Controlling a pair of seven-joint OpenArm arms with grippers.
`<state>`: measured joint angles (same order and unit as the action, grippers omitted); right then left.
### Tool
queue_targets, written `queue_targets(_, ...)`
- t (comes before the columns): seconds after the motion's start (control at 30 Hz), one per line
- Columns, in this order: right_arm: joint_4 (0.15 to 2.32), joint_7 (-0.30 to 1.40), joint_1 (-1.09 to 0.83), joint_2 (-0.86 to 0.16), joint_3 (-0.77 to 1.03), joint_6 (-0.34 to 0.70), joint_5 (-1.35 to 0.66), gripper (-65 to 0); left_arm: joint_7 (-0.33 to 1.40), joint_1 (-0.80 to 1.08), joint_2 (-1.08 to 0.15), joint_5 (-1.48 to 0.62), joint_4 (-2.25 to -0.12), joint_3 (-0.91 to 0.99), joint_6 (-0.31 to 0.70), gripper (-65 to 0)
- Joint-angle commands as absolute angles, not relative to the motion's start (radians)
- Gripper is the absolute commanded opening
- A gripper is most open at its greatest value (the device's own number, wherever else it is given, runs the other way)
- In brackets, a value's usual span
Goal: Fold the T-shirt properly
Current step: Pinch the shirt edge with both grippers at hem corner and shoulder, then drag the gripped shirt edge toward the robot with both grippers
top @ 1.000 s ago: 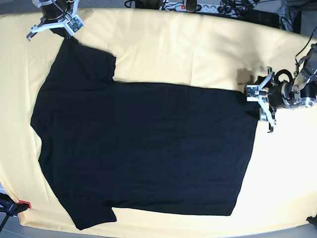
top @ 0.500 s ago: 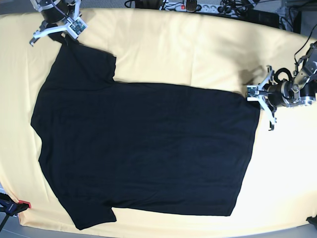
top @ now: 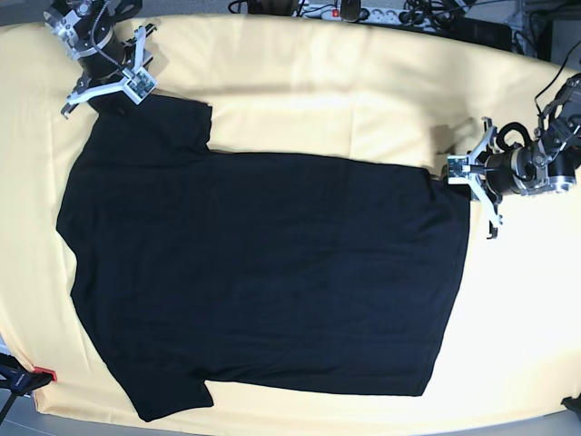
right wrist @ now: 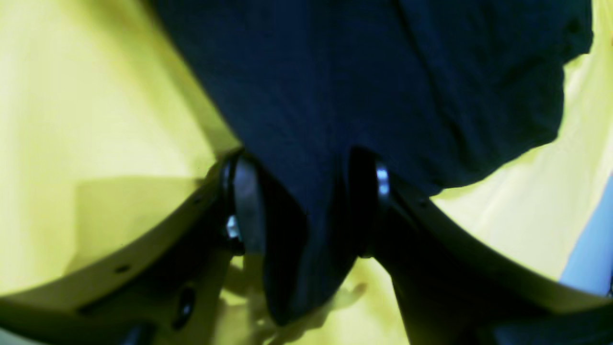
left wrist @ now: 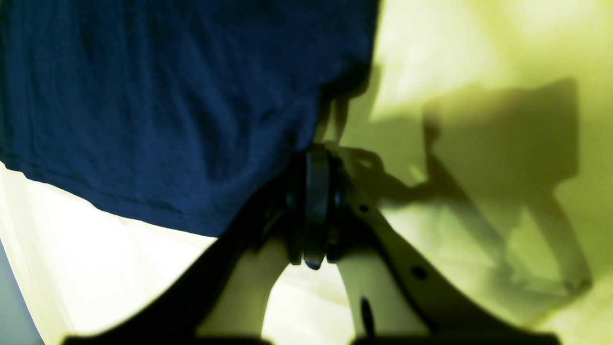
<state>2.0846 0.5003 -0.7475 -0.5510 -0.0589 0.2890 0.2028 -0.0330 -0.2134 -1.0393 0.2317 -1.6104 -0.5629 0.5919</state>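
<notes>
The black T-shirt (top: 263, 272) lies spread flat on the pale yellow table cloth (top: 318, 91), plain side up. At the top right hem corner sits my left gripper (top: 467, 172). In the left wrist view its pads (left wrist: 311, 206) are pressed together, and the shirt's edge (left wrist: 167, 120) runs in between them. My right gripper (top: 104, 84) is over the upper left sleeve. In the right wrist view its jaws stand apart, with a fold of sleeve cloth (right wrist: 306, 143) hanging loose between the fingers (right wrist: 239, 201).
A power strip and cables (top: 354, 13) lie along the table's back edge. A red and black object (top: 25, 378) sits at the front left corner. Yellow cloth surrounds the shirt on all sides.
My left gripper has shut on the hem corner. My right gripper has opened and let go of the sleeve tip, which has dropped back from its stretched-out position.
</notes>
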Motion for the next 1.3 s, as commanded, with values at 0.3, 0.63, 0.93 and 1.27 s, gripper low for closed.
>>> queue_targets(0.3,2.166,0.681,-0.762,-0.574,-0.054,0.169,0.289,-65.0,-0.046,-0.23,-1.106,0.202,-1.682,-0.551,0.666,-65.0)
queue_targets(0.63,2.339,0.754,-0.995,-0.644,0.042,0.183,0.295,-65.0,-0.048,-0.221,-1.28,-0.011,-1.872,-0.551,0.698,-65.0)
queue_targets(0.93,2.356,0.78,-1.247,-0.646,0.172,0.183,0.292,-65.0,-0.036,-0.08,-1.445,-0.088,-2.078,-0.551,0.698,-65.0)
queue_targets(1.27,2.356,0.781,-1.309,-0.646,0.172,0.183,0.289,-65.0,0.346,0.102,-1.538,-0.222,-2.289,-0.551,0.698,-65.0)
